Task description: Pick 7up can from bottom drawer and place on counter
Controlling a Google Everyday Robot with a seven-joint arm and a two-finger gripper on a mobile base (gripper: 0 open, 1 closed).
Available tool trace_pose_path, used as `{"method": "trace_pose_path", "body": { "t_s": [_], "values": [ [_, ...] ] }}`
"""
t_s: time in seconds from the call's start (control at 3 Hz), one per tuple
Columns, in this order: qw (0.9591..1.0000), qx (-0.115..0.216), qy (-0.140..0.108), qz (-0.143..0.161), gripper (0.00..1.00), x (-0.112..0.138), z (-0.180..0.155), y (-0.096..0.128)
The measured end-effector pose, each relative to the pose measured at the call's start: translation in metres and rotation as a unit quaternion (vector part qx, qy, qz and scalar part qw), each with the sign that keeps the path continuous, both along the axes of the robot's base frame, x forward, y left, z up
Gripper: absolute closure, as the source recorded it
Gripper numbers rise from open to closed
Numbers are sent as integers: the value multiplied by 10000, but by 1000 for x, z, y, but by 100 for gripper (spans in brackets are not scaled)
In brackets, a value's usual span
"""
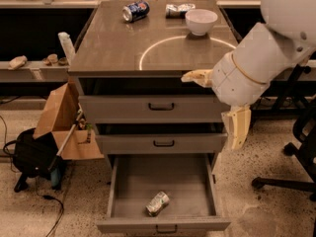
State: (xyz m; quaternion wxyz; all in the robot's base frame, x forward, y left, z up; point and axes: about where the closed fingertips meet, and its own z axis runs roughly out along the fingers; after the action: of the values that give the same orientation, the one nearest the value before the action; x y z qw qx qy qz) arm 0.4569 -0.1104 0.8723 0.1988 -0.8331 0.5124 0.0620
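The 7up can (157, 203) lies on its side in the open bottom drawer (128, 181), near the drawer's front and just left of centre. My gripper (211, 110) hangs off the white arm at the cabinet's right front corner, level with the top drawer and well above the can. Its pale yellow fingers (198, 77) are spread wide: one points left along the counter's front edge, the other points down. It holds nothing. The counter (113, 48) is grey-brown with a pale arc mark.
On the counter stand a white bowl (201, 20), a blue can (136, 11) on its side and a silvery foil packet (179, 9). The two upper drawers (161, 106) are partly out. A cardboard box (61, 117) and black bag (32, 154) sit left; an office chair base (291, 179) sits right.
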Motion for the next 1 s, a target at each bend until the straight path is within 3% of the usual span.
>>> {"method": "trace_pose_path", "body": {
  "t_s": [0.67,1.0],
  "values": [
    [9996,12,194,-197,0,6,-43,9],
    [9988,54,433,-215,0,14,-74,17]
  ]
}}
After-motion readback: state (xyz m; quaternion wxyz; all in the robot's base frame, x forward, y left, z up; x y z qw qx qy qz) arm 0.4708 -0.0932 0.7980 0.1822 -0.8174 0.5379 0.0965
